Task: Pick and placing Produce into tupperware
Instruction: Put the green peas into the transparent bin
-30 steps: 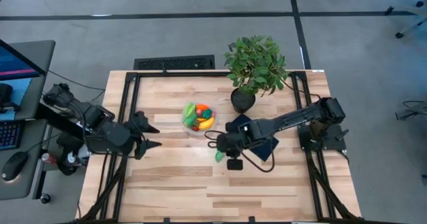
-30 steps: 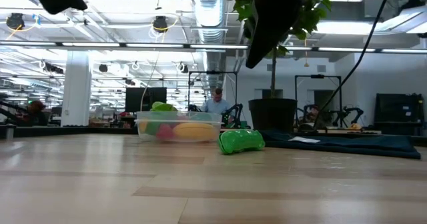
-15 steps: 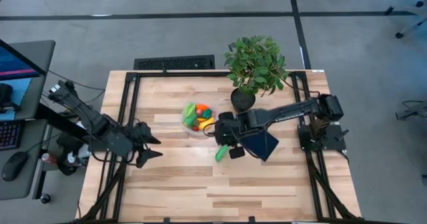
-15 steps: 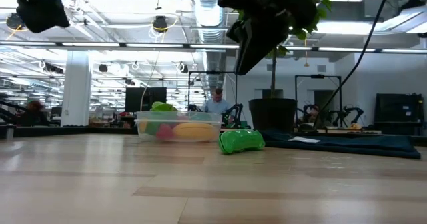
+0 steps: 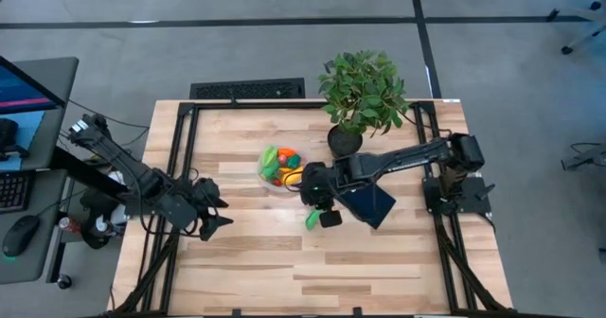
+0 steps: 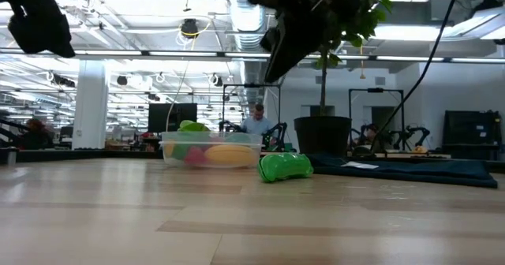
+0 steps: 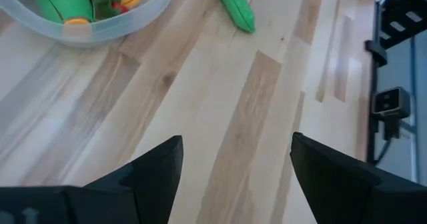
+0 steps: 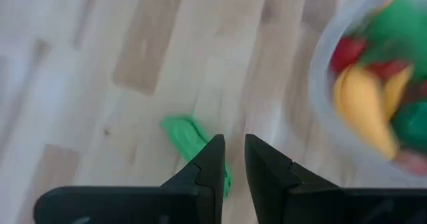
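Jaws first: the right gripper point(image 5: 315, 203) has its fingers pinched down to a thin slit with nothing between them, while the left gripper point(image 5: 216, 214) is spread wide and empty.

Using the tupperware point(image 5: 281, 167) as the landmark: the table point(image 5: 379, 261) is pale butcher-block wood, strips of lighter and darker grain, on a black frame. The leafy potted plant point(image 5: 360, 91) sits in a dark round pot, just right of the tupperware and a bit farther back. A dark blue flat mat point(image 5: 377, 204) lies right of it, under the right arm; it has a small white label in the low view, too tiny to read.

The tupperware itself is a round, see-through plastic bowl with a whitish rim, holding smooth glossy produce point(image 5: 283, 164): yellow banana, green, orange and red bits. One green cucumber point(image 5: 311, 220), a stubby bumpy pod, lies on the wood near the tupperware's front right, right under the right gripper. The left gripper hangs well off to the tupperware's left.
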Controlling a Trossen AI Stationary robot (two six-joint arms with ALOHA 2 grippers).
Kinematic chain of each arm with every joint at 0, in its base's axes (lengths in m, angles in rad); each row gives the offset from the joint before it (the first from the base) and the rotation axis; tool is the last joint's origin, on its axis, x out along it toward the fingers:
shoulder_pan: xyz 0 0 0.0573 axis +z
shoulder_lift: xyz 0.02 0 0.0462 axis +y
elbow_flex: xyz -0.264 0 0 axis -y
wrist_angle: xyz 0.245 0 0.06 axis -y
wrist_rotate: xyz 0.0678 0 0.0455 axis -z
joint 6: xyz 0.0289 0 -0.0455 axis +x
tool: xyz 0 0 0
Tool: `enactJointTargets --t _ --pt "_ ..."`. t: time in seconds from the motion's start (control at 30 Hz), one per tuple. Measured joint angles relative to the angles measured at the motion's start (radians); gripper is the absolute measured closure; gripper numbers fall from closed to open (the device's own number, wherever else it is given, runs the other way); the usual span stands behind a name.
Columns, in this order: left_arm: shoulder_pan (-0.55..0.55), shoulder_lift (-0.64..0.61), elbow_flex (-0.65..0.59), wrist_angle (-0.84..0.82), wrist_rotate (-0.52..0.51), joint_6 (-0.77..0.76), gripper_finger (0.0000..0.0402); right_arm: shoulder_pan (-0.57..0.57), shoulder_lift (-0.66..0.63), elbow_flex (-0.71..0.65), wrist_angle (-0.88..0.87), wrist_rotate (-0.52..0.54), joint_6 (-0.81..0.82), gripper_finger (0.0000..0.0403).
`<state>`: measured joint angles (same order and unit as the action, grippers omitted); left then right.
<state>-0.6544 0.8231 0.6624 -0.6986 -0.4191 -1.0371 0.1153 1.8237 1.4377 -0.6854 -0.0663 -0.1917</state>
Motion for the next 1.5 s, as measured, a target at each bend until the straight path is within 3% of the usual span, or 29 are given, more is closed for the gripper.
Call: enactJointTargets --t 0.23,0.53,1.07,1.5 --pt "0.0 0.086 0.0 0.0 -0.005 0.002 0.0136 0.014 0.09 -0.004 -0.013 -0.064 -0.025 0.0335" --pt "0.0 0.155 0.0 0.015 0.128 -0.041 0.0136 0.024 0.114 0.008 0.062 -0.064 0.0 0.0313" --pt "0.0 0.159 0.0 0.007 0.043 -0.022 0.0136 0.022 0.113 0.008 0.029 -0.062 -0.018 0.018" --pt "0.0 0.159 0.0 0.006 0.036 -0.021 0.0136 0.009 0.112 -0.004 0.0 -0.056 -0.027 0.017"
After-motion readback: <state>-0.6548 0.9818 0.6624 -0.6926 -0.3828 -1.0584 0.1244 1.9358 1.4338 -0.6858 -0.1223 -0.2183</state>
